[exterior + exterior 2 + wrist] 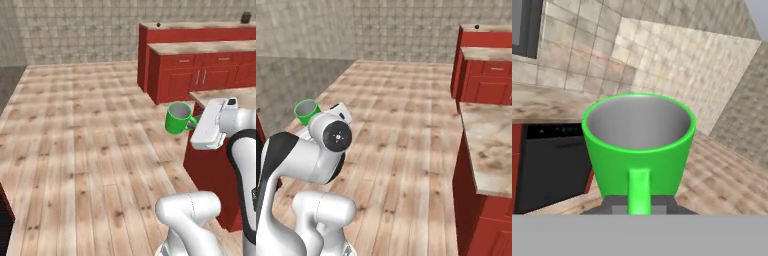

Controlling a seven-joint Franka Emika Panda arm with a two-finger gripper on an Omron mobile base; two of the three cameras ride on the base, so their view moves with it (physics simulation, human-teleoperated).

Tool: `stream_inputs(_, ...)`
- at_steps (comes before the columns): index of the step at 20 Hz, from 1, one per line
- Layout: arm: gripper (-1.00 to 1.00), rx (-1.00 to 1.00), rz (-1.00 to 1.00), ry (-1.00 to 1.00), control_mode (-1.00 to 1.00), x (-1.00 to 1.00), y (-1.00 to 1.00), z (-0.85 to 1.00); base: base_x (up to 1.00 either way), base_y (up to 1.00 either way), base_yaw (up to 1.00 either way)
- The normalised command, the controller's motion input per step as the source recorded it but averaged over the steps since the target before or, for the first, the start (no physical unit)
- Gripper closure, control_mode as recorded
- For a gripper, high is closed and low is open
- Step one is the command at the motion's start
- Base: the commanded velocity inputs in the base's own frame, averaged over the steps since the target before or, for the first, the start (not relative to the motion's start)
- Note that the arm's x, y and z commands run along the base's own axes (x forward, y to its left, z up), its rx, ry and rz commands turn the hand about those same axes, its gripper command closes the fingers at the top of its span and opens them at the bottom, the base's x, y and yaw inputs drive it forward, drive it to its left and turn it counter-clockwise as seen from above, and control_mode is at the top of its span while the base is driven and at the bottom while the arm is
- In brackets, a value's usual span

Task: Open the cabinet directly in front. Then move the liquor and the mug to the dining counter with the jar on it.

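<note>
Mug point(178, 118) in bright green hangs upright in mid-air off the end of the arm in the left base view, carried out over the plank floor point(80, 150) with its handle turned back toward the white hand. Far behind, a dark jar point(245, 17) stands on the long raised dining counter point(200, 25) above the red drawers. To travel well, the mug should stay level and high enough to clear the counter edge before it is lowered near that jar.

From the right base view the mug point(306, 112) peeks out beyond the arm's wrist joint, well apart from the marbled counter point(488, 150) at the right, so the base probably has more driving to do.

Looking along the hand, the mug point(639, 145) sits upright and square to the camera, grey inside showing. The fingers point(614, 206) are clamped on the handle at its lower end, one dark tip on each side. Holding only the loop, the mug could swing; slow turns and a gentle set-down before letting go seem wise.
</note>
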Motion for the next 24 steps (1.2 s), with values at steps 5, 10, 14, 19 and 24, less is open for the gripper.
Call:
stream_inputs(5,1.00,0.00,0.00,0.00,1.00,0.00,0.00,0.00,0.99,0.14,0.32)
stream_inputs(10,1.00,0.00,0.00,0.00,1.00,0.00,0.00,0.00,1.00,-0.42,0.02)
stream_inputs(14,1.00,0.00,0.00,0.00,1.00,0.00,0.00,0.00,1.00,-0.67,0.00)
stream_inputs(19,1.00,0.00,0.00,0.00,1.00,0.00,0.00,0.00,1.00,-0.47,0.00)
stream_inputs(24,1.00,0.00,0.00,0.00,1.00,0.00,0.00,0.00,1.00,-0.06,-0.07)
